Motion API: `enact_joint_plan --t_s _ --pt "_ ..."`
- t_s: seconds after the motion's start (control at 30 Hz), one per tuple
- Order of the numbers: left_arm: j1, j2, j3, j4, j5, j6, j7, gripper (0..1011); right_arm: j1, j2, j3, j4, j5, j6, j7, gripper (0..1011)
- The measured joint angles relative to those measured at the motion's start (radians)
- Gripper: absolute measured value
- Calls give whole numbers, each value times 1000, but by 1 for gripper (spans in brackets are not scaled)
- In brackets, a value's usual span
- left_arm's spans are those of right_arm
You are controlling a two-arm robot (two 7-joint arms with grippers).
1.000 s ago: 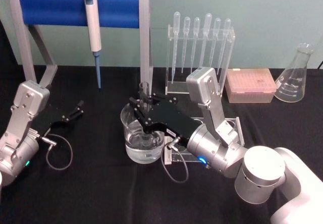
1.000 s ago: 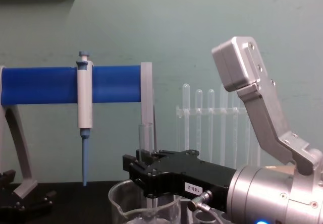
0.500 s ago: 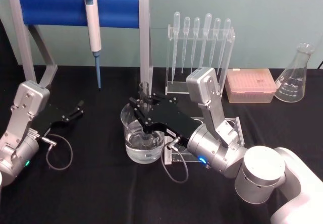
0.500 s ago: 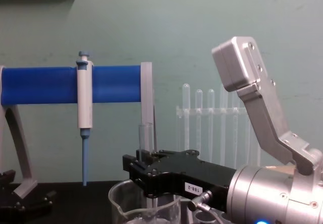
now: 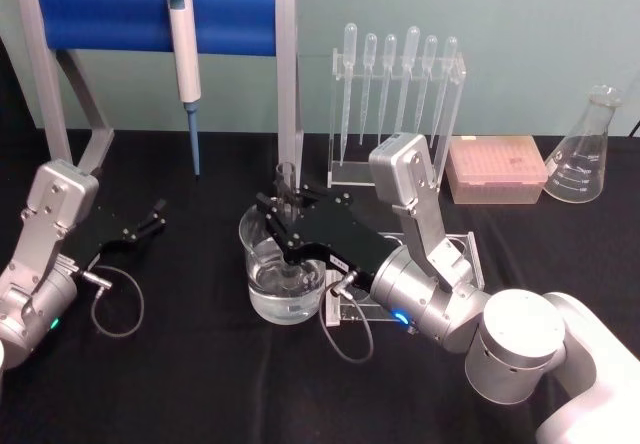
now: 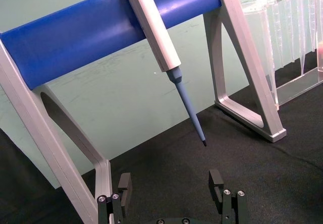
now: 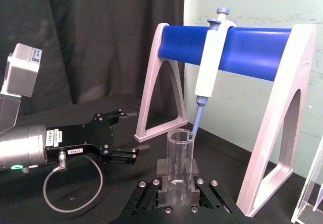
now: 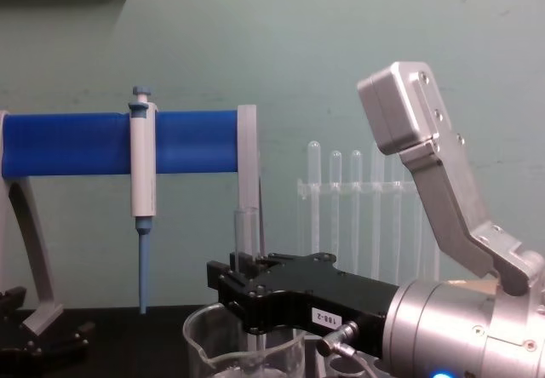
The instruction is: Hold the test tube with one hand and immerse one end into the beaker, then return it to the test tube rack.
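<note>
Black cloth covers the desk (image 5: 200, 374). At its left, the left hand (image 5: 150, 218) sits low with its fingers spread wide, gripping nothing, in front of the blue-barred stand (image 5: 110, 6). Near the middle, the beaker (image 5: 262, 299) holds water, and the test tube (image 5: 286, 176) stands upright with its lower end dipped in. The right hand (image 5: 284, 212), reaching in from the right, is clamped around it above the rim.

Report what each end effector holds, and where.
The right end effector grips the test tube on its upper part, below the open rim, lower end in the beaker. The left end effector is open, holding nothing.
</note>
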Motion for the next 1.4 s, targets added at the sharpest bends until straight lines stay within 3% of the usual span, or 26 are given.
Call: enact_joint_plan --t_s 1.4 --pt "0 0 0 0 0 0 0 1000 0 0 0 0 0 0 0 228"
